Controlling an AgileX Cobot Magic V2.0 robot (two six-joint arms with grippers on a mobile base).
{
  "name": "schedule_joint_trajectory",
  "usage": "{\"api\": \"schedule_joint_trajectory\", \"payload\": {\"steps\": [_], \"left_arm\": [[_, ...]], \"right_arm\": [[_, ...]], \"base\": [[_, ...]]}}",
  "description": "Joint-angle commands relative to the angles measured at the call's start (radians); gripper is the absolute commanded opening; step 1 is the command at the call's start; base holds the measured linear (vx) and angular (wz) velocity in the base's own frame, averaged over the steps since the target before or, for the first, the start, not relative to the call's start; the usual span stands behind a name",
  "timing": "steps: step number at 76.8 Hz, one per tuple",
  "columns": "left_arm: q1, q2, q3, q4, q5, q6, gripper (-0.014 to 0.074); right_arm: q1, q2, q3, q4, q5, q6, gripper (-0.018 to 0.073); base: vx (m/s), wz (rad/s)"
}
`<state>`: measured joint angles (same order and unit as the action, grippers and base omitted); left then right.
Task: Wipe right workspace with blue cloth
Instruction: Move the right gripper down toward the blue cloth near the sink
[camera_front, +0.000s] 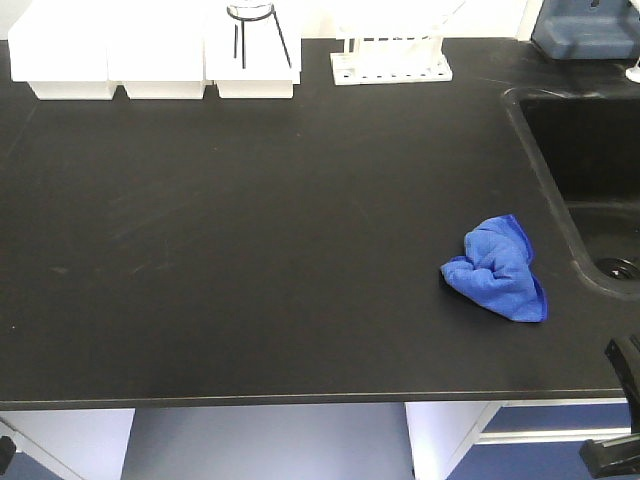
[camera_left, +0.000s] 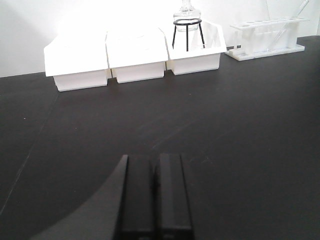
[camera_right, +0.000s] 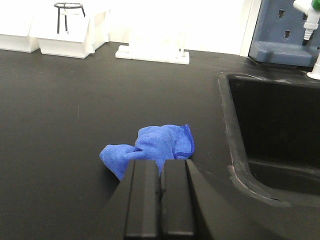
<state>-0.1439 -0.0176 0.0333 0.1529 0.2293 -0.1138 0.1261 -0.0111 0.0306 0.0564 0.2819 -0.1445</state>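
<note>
At the near end, right gripper (camera_right: 161, 167): 2 black fingers pressed flat together, nothing between them, tips pointing at the blue cloth (camera_right: 150, 147). In the right wrist view the tips overlap the cloth's near edge; contact cannot be told. The cloth lies crumpled in a loose heap on the black countertop (camera_right: 60, 130), just left of the sink basin (camera_right: 270, 115) near its front corner and clear of the rim, darker hem showing on the side toward the basin. The front view agrees: cloth (camera_front: 497, 268) just beside the basin (camera_front: 590, 150), countertop (camera_front: 250, 250) bare around it. Next, left gripper (camera_left: 155, 162): 2 fingers likewise closed on each other, empty, high over the countertop (camera_left: 250, 130) well left of the basin. Along the back edge, far left of the basin, 3 white bins (camera_left: 135, 60) sit in a row. The bin nearest the basin carries a wire ring stand (camera_left: 187, 32) with a glass flask (camera_left: 186, 10) on top. A white test-tube rack (camera_left: 265, 42) stands between the bins and the basin. Behind the basin is a blue-grey fixture (camera_right: 285, 35).
</note>
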Motion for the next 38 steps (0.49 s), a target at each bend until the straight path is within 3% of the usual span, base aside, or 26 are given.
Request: {"api": "schedule_joint_trajectory", "payload": {"steps": [1, 24, 38], "left_arm": [[-0.007, 0.0, -0.026, -0.001, -0.083, -0.002, -0.0006], [-0.007, 0.0, -0.026, -0.001, -0.083, -0.002, -0.0006], [-0.007, 0.0, -0.026, -0.001, -0.083, -0.002, -0.0006]], "right_arm": [[0.001, -0.009, 0.015, -0.009, -0.081, -0.004, -0.0008], [0.001, -0.009, 0.015, -0.009, -0.089, -0.003, -0.0008], [0.001, -0.009, 0.015, 0.008, -0.165, -0.003, -0.0008]], "base": [[0.0, 0.0], [0.0, 0.0], [0.0, 0.0]]}}
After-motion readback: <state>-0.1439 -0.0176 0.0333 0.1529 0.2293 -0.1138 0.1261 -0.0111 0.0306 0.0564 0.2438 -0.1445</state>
